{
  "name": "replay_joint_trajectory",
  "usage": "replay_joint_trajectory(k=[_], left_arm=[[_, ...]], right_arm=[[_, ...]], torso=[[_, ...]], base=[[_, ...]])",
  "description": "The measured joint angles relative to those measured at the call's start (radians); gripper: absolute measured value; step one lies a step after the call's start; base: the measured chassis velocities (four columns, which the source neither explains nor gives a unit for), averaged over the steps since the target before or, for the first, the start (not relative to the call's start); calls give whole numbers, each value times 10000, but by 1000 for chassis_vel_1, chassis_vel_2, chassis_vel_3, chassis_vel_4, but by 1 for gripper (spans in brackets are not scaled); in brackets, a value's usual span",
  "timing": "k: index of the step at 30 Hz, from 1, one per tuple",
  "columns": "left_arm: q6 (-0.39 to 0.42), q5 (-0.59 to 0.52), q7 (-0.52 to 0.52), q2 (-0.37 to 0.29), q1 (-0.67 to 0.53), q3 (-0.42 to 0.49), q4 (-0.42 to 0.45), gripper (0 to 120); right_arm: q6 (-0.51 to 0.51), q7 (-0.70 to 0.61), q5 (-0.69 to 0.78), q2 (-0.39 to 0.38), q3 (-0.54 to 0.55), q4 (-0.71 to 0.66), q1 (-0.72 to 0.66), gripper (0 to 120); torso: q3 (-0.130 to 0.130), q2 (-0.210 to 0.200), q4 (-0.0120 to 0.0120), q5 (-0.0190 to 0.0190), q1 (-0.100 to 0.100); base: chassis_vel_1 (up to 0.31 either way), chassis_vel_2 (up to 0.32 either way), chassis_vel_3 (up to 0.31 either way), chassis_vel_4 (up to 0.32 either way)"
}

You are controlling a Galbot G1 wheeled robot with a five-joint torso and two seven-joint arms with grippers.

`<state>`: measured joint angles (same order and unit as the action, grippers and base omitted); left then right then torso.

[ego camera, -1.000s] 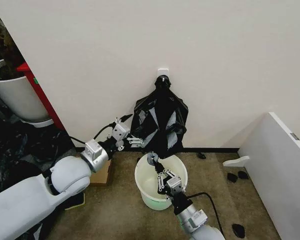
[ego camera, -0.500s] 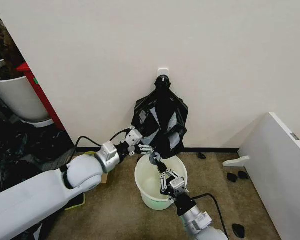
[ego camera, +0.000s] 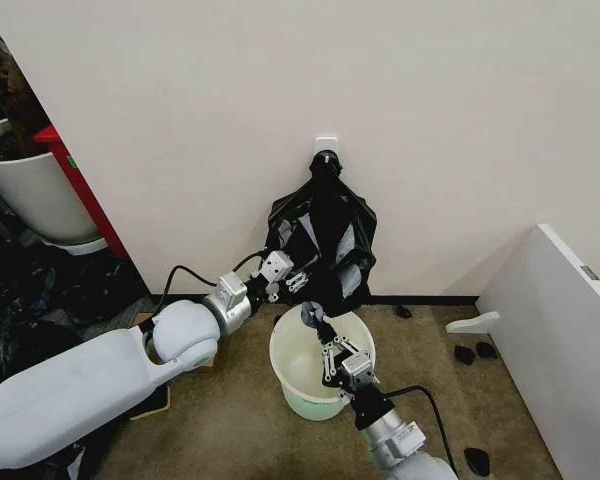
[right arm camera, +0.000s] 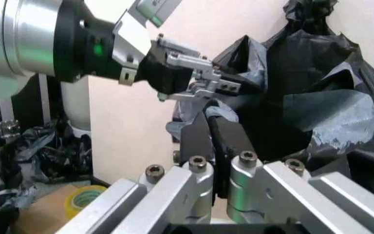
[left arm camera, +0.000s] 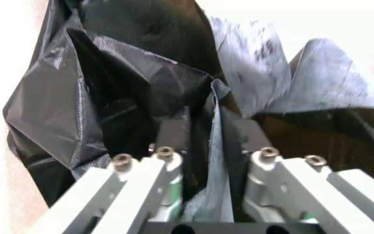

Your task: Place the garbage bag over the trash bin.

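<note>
The bag (ego camera: pixel 322 240) hangs from a wall hook (ego camera: pixel 325 158) at about 12 o'clock from the bin (ego camera: pixel 320 362), its lower edge drooping to just above the bin's far rim. Since a second ago the left gripper (ego camera: pixel 298 281) has advanced from roughly 9 o'clock of the bag into its lower left folds; the left wrist view shows the jaws still parted, a fold of film (left arm camera: pixel 213 146) standing between the pads. The right gripper (ego camera: pixel 316 322), over the bin mouth, has held its place, clenched on the bag's bottom edge (right arm camera: pixel 208 127). Judged from this, the second grip on the opening is about to be taken; the bag is not yet off the hook nor spread over the bin. The bin stands upright on the floor (ego camera: pixel 230 420); its visible interior appears empty.
</note>
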<state>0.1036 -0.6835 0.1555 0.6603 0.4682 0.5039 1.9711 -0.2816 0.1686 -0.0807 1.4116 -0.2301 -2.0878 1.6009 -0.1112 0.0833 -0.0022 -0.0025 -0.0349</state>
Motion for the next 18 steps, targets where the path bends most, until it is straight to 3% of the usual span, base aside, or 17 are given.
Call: replay_joint_trajectory(k=[5,15,18], left_arm=[[0,-150,212,92,233,-268,-25,0],[-420,-364,665,404,941,-1289,50,0],[-491,-364,704,445,1105,-1470,78,0]], right_arm=[[38,-10,121,-58,-25,-97,10,0],[366,115,400,-289,-64,-464,374,0],[506,166,777,-363,-70,-699,683,5]], torso=[[0,0,0,0,0],[0,0,0,0,0],[1,0,0,1,0]], base=[[0,0,0,0],[0,0,0,0],[0,0,0,0]])
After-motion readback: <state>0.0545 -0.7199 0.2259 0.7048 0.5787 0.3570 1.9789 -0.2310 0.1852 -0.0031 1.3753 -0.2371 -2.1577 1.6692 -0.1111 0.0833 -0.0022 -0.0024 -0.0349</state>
